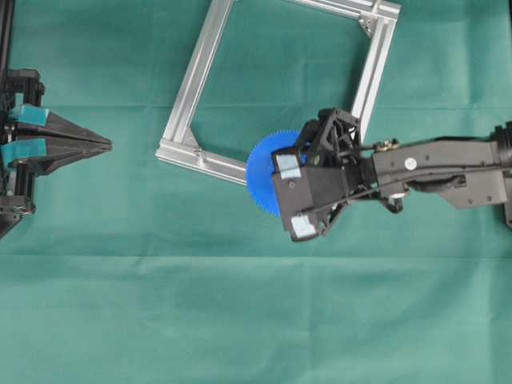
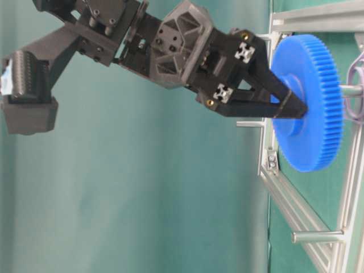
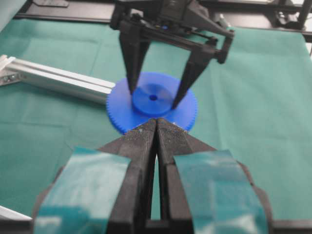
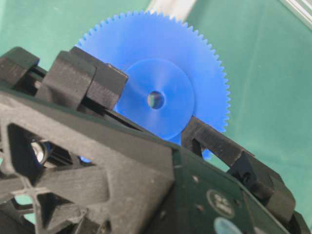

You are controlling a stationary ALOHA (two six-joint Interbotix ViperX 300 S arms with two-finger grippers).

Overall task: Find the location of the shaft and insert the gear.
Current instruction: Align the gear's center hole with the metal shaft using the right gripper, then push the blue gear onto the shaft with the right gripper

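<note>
The bright-blue gear [image 1: 262,170] hangs flat just above the lower right corner of the aluminium frame [image 1: 189,86]. My right gripper [image 3: 153,97] comes down on it from above, its two fingers closed on either side of the raised hub [image 4: 155,97]. In the table-level view the gear [image 2: 310,102] sits right over the shaft [image 2: 352,90], a short grey pin with thin wire loops; I cannot tell whether the pin has entered the centre hole. My left gripper [image 1: 108,144] rests shut and empty at the far left, pointing toward the gear.
Green cloth [image 1: 240,320] covers the table. The frame's lower rail [image 3: 58,78] runs left from the gear. Another metal peg [image 2: 315,236] sticks out of the frame further along. Corner brackets [image 1: 370,22] sit inside the frame.
</note>
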